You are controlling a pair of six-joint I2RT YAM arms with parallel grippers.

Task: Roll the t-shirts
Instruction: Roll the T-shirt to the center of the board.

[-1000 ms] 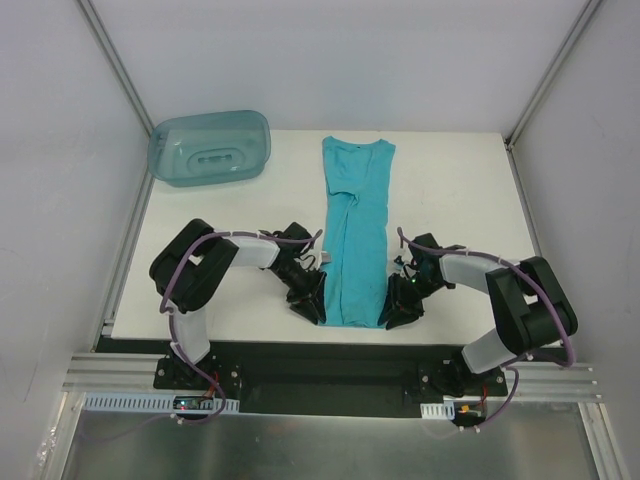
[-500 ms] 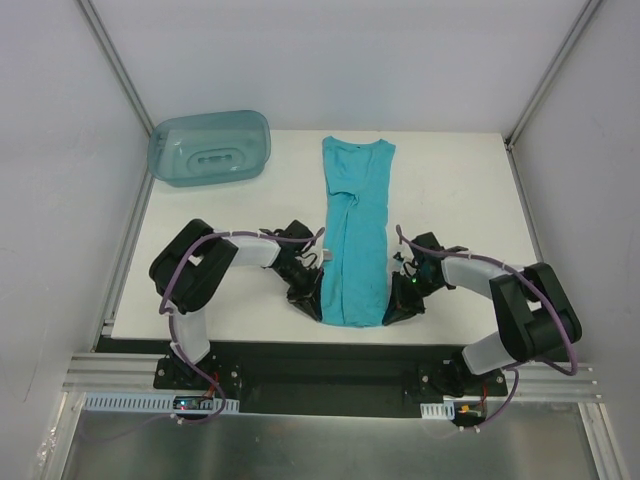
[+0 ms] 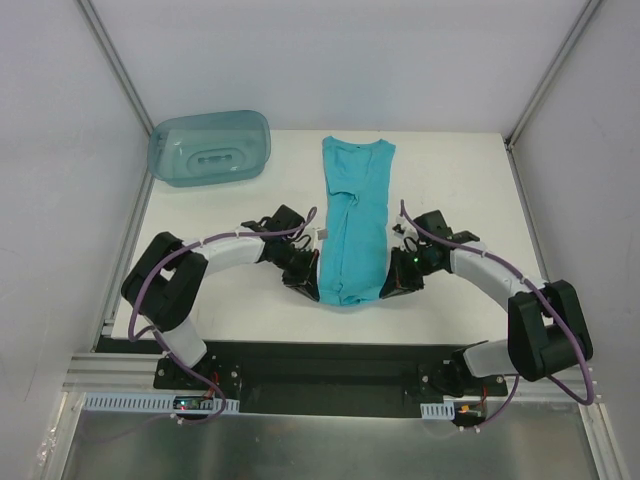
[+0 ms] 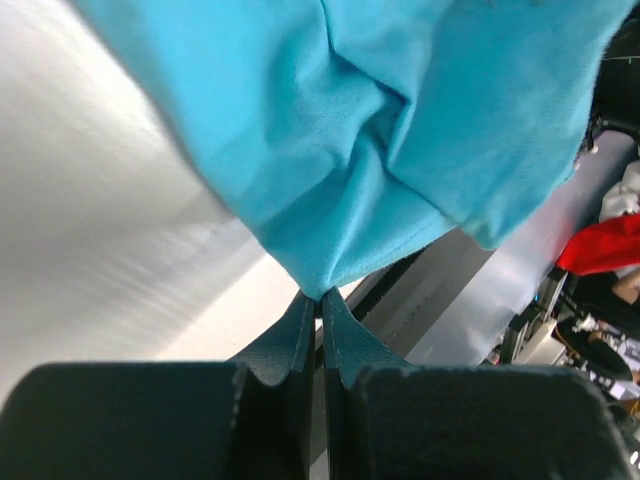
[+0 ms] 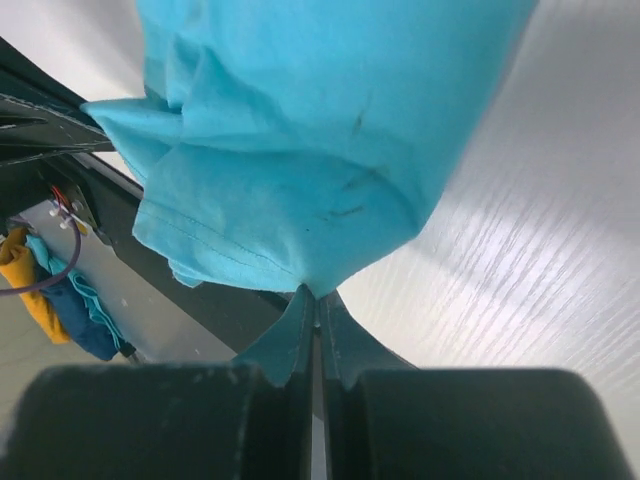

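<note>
Top: t-shirt (image 3: 352,225) lies as a long strip mid-table, with its near hem lifted between left gripper (image 3: 308,287) and right gripper (image 3: 392,288). Bin (image 3: 210,148) sits far-left; I see nothing in it.
Left wrist: fingers pinch a hem corner.
Right wrist: same on the other corner.
Best to roll both corners level, with a tight first turn.

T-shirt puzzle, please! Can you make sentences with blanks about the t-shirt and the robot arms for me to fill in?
1. The left end effector and the right end effector are both ____ on the t-shirt.
2. They grip the t-shirt's end closest to the table's ____ edge.
3. The see-through bin sits at the table's far ____ corner.

Missing words: shut; near; left.
</note>
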